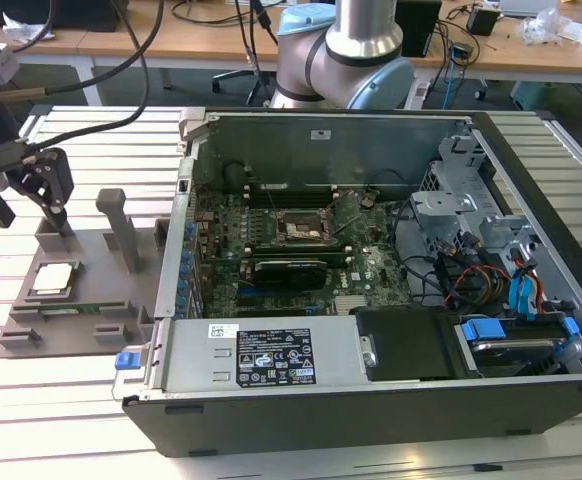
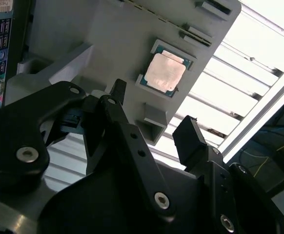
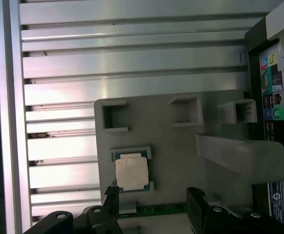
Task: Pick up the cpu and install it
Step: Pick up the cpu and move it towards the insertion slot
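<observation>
Exterior view: end effector [image 1: 59, 220] pointing straight down, fingers apart, above cpu [image 1: 53, 279].

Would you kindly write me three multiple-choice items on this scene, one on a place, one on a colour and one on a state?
1. Where does the cpu lie?
A. in the motherboard socket
B. on the fixture at the exterior view's left of the computer case
C. on the wooden desk

2. What colour is the fixture?
A. red
B. grey
C. yellow

3. How is the end effector?
A. open, holding nothing
B. shut on the cpu
C. shut on a memory stick

Answers: 1 B, the cpu sits on the fixture beside the case. 2 B, it is grey all over. 3 A, the fingers stand apart with nothing between them.
</observation>
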`<state>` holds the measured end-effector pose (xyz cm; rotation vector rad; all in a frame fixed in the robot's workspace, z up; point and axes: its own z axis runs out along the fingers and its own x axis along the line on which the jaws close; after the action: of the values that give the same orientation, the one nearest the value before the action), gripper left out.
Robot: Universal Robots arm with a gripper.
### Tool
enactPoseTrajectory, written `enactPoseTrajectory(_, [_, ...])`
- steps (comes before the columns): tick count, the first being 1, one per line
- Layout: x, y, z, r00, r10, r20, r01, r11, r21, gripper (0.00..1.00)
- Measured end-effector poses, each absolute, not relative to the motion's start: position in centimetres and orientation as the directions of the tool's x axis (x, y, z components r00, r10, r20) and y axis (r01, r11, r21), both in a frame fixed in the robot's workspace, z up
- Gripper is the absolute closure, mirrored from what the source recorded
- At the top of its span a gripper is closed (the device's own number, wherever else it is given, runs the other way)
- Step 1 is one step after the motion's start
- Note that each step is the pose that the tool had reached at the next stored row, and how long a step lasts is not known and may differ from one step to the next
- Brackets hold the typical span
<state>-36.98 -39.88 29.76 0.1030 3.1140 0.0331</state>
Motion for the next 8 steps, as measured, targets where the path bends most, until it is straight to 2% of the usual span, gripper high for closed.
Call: enactPoseTrajectory(8, [-36.98, -39.88, 28.86, -0.997, 0.066, -0.025, 0.066, 0.998, 0.022, 0.34])
